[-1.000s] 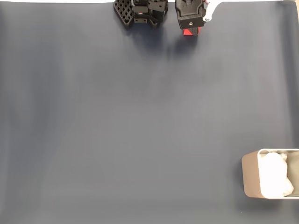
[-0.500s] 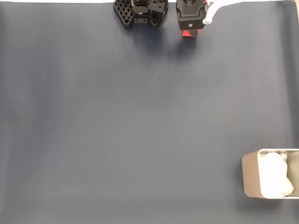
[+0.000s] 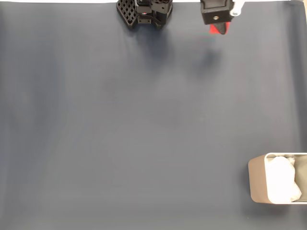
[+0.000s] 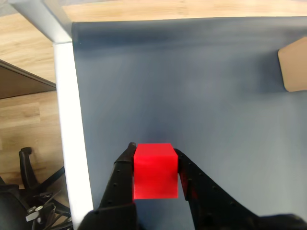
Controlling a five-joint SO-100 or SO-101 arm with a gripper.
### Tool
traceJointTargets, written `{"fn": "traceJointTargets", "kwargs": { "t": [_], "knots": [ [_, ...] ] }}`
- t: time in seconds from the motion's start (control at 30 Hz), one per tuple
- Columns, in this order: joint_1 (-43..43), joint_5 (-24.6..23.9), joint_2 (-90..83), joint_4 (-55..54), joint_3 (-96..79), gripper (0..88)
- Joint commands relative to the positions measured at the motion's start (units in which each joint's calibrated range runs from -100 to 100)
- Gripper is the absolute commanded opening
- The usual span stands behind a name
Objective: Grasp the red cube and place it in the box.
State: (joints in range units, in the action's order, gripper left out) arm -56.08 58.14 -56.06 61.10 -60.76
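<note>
The red cube point(image 4: 154, 168) is pinched between my gripper's point(image 4: 154, 160) two black fingers in the wrist view, lifted clear of the dark blue mat. From the fixed view, the gripper point(image 3: 217, 26) hangs at the top edge, right of centre, with a sliver of the red cube point(image 3: 215, 29) showing under it. The box point(image 3: 255, 179), beige with white padding inside, sits at the bottom right corner of the fixed view, far from the gripper. A beige corner of the box point(image 4: 293, 64) shows at the right edge of the wrist view.
The arm's black base point(image 3: 144, 12) stands at the top centre of the fixed view. The dark blue mat point(image 3: 144, 124) covers the table. In the wrist view the mat's left edge meets a white table frame point(image 4: 69, 120), with wooden floor and a chair base beyond.
The gripper has carried the red cube to the right along the top edge of the fixed view. The box has not moved.
</note>
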Motion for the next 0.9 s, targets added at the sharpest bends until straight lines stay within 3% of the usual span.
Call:
{"fn": "traceJointTargets", "kwargs": {
  "t": [0.0,0.87],
  "knots": [
    [1.8,-0.5,2.4,0.4,6.0,1.7],
    [20.6,-2.1,30.7,-3.1,39.8,1.5]
  ]
}}
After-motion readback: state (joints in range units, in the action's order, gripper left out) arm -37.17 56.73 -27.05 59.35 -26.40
